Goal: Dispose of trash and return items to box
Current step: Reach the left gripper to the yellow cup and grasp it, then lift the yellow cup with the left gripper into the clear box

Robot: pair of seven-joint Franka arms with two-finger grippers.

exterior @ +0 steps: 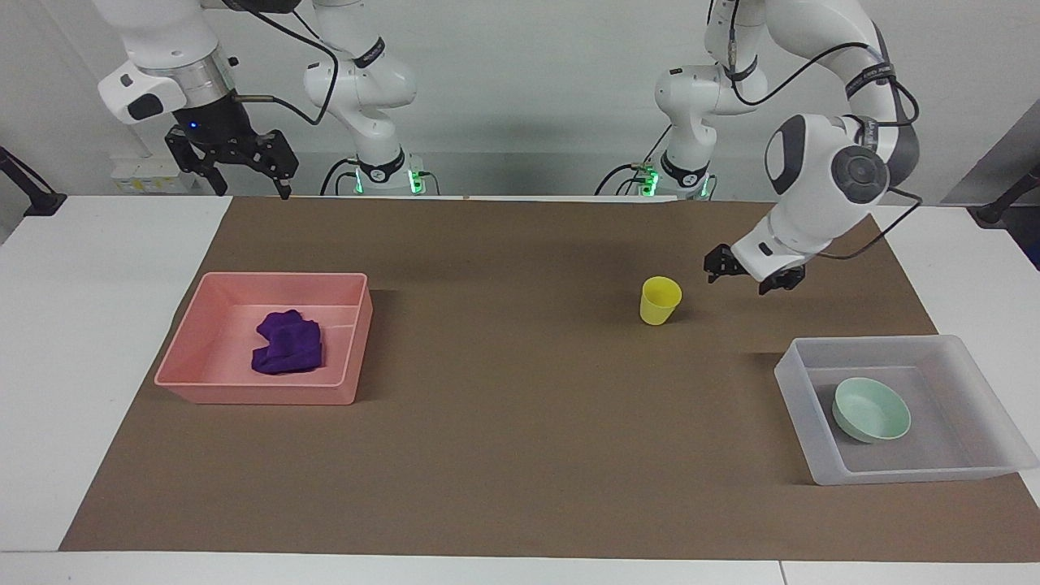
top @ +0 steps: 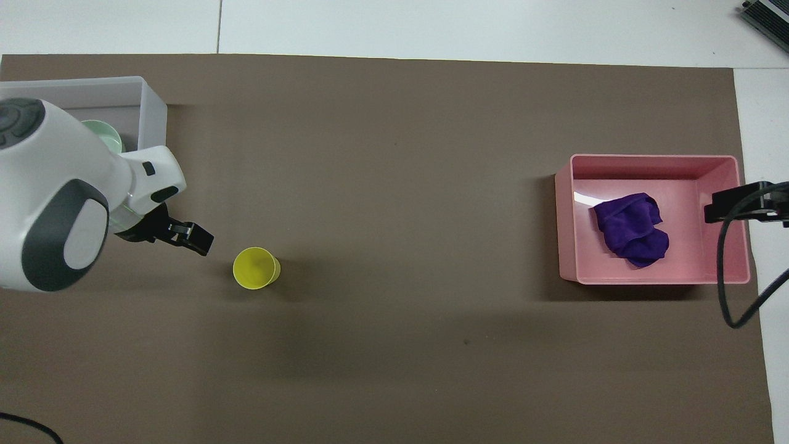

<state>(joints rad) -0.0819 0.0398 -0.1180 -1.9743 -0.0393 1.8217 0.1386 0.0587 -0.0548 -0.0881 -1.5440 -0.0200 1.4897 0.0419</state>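
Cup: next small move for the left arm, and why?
Probably ease the left gripper across to straddle the cup. The cup stands upright on the mat, outside the box; the bowl is already in, and the gripper hangs just beside the cup.

Both arms are glossy white with rounded segments, dark grey round caps at the joints and black cables looping along the outside. The right arm [exterior: 171,57] has a silver metal collar above its black jaws. Green lights glow at both bases
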